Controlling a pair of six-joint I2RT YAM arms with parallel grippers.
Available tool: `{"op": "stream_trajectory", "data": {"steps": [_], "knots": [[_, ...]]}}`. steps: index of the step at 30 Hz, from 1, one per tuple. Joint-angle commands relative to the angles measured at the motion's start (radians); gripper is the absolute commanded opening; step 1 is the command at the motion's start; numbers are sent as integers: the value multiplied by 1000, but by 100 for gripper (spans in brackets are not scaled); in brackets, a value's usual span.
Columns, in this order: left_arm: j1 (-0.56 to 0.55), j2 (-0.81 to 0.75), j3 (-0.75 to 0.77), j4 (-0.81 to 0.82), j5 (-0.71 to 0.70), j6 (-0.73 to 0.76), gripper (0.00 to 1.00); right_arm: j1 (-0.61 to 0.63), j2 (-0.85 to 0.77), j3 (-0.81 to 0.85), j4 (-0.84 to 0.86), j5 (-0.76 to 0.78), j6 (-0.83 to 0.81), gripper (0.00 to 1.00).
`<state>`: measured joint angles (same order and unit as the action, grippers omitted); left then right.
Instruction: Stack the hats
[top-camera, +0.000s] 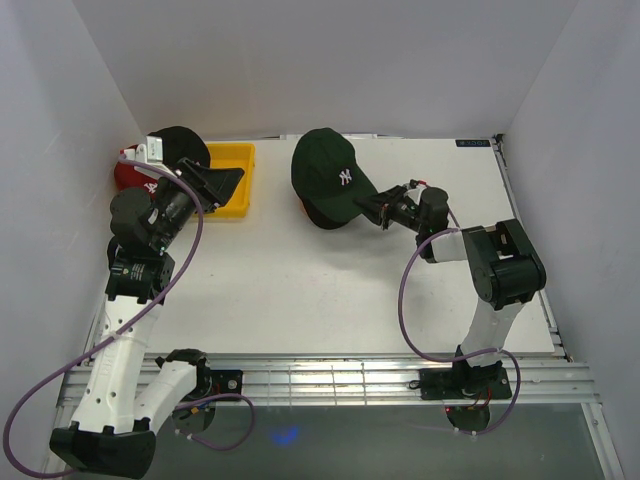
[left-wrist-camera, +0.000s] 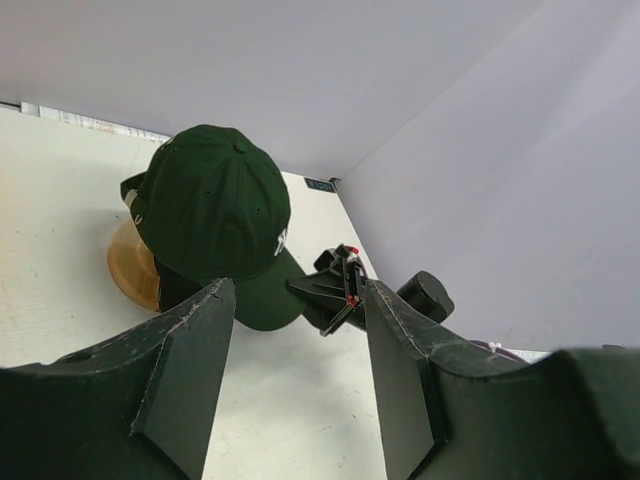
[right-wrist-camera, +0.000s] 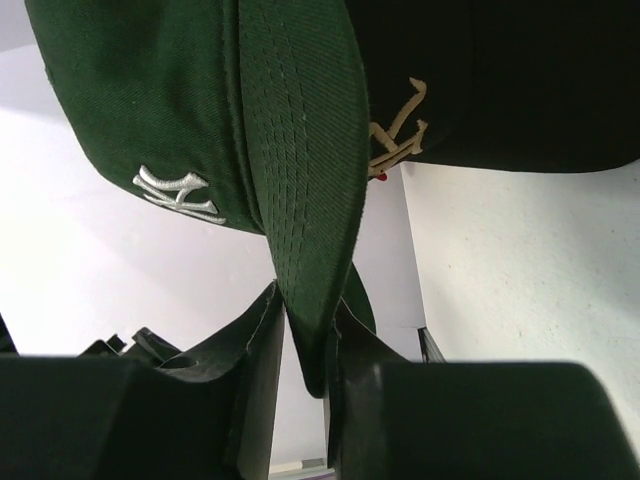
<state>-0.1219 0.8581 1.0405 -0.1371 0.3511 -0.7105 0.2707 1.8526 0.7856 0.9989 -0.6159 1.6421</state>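
A dark green hat (top-camera: 325, 165) with a white logo sits on top of a black hat (right-wrist-camera: 500, 80), stacked on a wooden stand (left-wrist-camera: 130, 265). My right gripper (right-wrist-camera: 303, 305) is shut on the green hat's brim (right-wrist-camera: 300, 200), with both fingers touching the fabric. It reaches in from the right (top-camera: 375, 210). At the far left, my left gripper (top-camera: 215, 185) hangs open and empty over the yellow tray (top-camera: 238, 153). Its fingers (left-wrist-camera: 190, 340) frame the green hat's brim and my right gripper. Another black hat (top-camera: 180, 143) and a red hat (top-camera: 128, 175) lie behind that arm, partly hidden.
White walls close in the table on the left, back and right. A purple cable (top-camera: 405, 300) loops from the right arm over the table's front edge. The rail (top-camera: 330, 380) holding both arm bases runs along the near edge.
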Motion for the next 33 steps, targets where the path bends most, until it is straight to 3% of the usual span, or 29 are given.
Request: {"op": "stream_trajectory", "data": {"steps": [1,8,33], "knots": [[-5,-5,12,-13,-15,19,64,1,42,3,-218,-18,-65,18],[-4,-5,10,-18,-21,22,64,2,60,20,-307,-13,-119,11],[-9,4,10,-25,-38,45,64,2,177,-13,-307,16,-128,11]]}}
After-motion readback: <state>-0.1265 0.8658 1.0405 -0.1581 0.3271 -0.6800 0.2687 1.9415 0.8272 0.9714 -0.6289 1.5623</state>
